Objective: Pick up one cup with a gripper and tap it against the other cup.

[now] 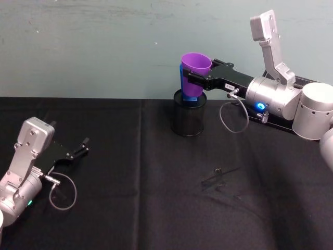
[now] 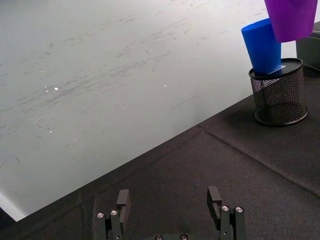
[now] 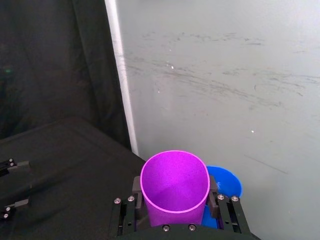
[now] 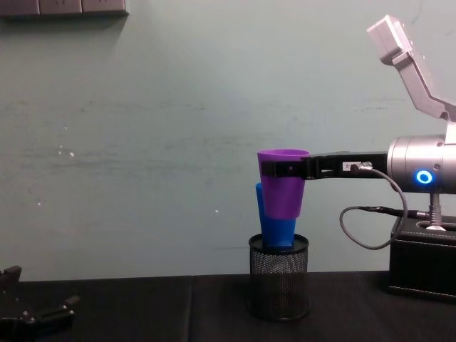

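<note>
Black-clothed table (image 1: pixel 156 208), pale wall behind. The right gripper (image 1: pixel 193 78) clamps the purple cup (image 1: pixel 196 63) aloft. Just past its jaws the blue cup (image 1: pixel 189 92) leans in a mesh holder (image 1: pixel 188 119), seemingly touching. Pickup looks done, the tap at hand. Far off, the left gripper (image 1: pixel 82 147) rests spread, empty.

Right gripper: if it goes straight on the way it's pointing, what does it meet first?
Most likely the blue cup, leaning in the mesh holder. The purple cup held by the right gripper sits right beside it, perhaps touching; depth is unclear.
</note>
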Controlling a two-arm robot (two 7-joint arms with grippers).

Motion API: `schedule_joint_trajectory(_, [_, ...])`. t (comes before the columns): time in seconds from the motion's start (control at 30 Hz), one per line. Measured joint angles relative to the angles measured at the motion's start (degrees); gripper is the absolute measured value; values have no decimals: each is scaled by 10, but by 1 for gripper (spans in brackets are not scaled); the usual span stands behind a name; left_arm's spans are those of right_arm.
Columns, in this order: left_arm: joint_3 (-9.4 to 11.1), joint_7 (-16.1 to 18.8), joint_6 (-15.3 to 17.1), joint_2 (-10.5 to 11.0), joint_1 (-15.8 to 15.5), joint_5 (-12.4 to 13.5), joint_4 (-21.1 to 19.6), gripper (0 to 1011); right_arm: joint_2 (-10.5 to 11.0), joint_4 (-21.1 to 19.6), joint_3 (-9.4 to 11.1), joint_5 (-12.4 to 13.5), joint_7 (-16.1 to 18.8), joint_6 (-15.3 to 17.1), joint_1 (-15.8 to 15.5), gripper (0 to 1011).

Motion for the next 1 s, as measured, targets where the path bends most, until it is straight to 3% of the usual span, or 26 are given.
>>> schedule_joint_trajectory(1.0, [0, 0, 0, 0, 0, 0, 0, 1011, -5, 4, 7, -26, -9, 1, 5, 729])
